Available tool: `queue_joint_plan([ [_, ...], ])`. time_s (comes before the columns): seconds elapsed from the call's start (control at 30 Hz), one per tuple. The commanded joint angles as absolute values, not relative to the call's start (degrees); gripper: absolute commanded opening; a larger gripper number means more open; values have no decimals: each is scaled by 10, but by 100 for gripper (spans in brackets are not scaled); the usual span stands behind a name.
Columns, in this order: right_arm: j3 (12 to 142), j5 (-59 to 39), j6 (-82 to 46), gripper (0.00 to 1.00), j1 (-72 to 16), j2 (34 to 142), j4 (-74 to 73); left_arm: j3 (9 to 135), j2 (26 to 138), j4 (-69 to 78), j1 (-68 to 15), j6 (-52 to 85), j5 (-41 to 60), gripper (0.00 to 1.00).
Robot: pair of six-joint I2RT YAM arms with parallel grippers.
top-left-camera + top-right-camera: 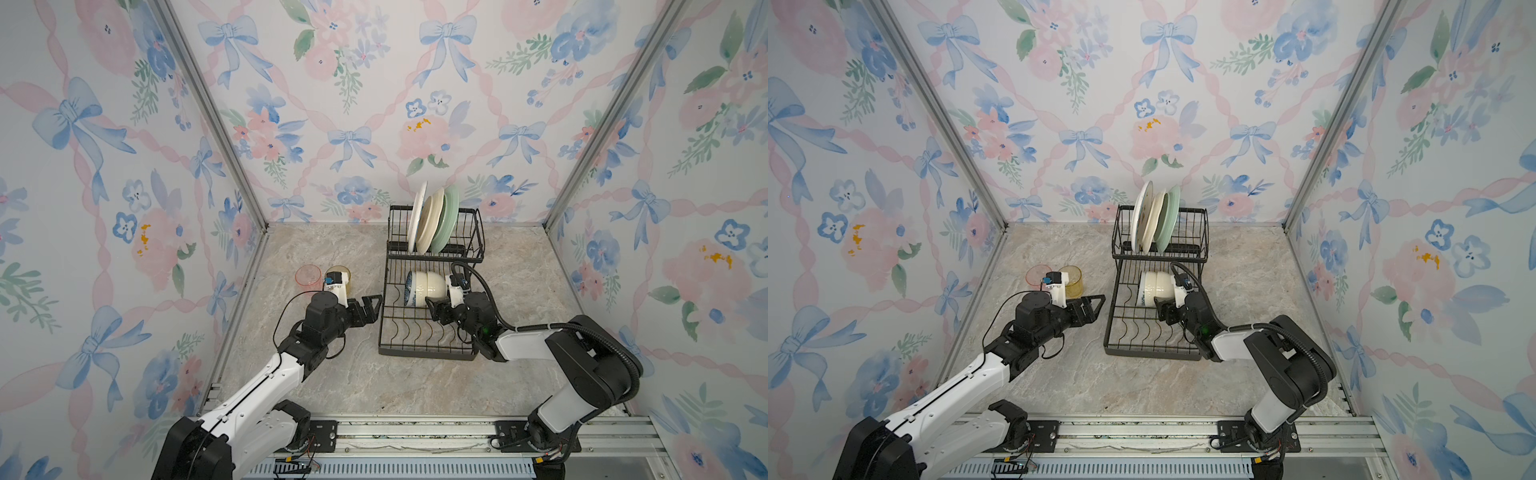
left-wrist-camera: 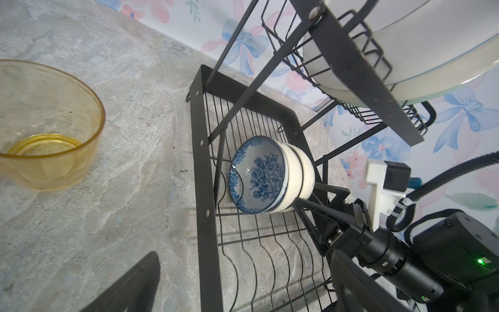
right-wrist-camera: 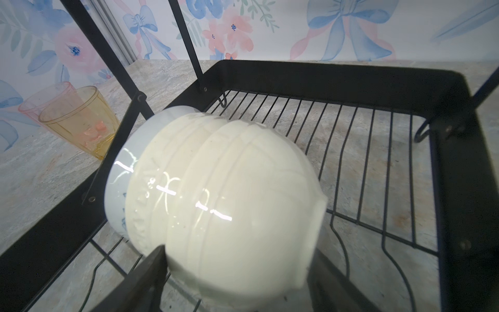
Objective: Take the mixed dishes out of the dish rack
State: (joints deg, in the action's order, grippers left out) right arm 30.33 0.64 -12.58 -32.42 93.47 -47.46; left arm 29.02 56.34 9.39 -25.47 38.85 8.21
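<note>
Marble tabletop (image 1: 332,374), floral walls (image 1: 332,104); left gripper (image 1: 374,308) spread; right gripper (image 1: 432,311) around bowl (image 1: 434,284), grip unclear.

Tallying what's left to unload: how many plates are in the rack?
3, on edge in the raised tier: white plate left, cream plate middle, pale green plate right. Another might hide between.

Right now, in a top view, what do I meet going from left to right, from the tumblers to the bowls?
pink tumbler → yellow tumbler → left gripper → blue-and-white bowl → cream bowls

Two overheads, two wrist close-ups of rack (image 2: 201,162)
</note>
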Motion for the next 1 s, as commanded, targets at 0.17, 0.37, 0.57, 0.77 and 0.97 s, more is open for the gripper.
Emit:
queue_joint_plan([
  [0.17, 326, -14, -117, 63, -311, 945, -495, 292, 574, 106, -256, 389, 84, 98],
  [0.37, 322, -9, -114, 58, -313, 943, -494, 290, 572, 106, -256, 388, 84, 98],
  [0.57, 309, 30, -101, 55, -330, 894, -482, 290, 571, 106, -256, 389, 83, 98],
  [0.77, 294, 49, -93, 54, -338, 832, -453, 290, 569, 106, -256, 389, 82, 98],
  [0.97, 270, 55, -107, 54, -341, 773, -426, 289, 570, 106, -257, 389, 82, 98],
])
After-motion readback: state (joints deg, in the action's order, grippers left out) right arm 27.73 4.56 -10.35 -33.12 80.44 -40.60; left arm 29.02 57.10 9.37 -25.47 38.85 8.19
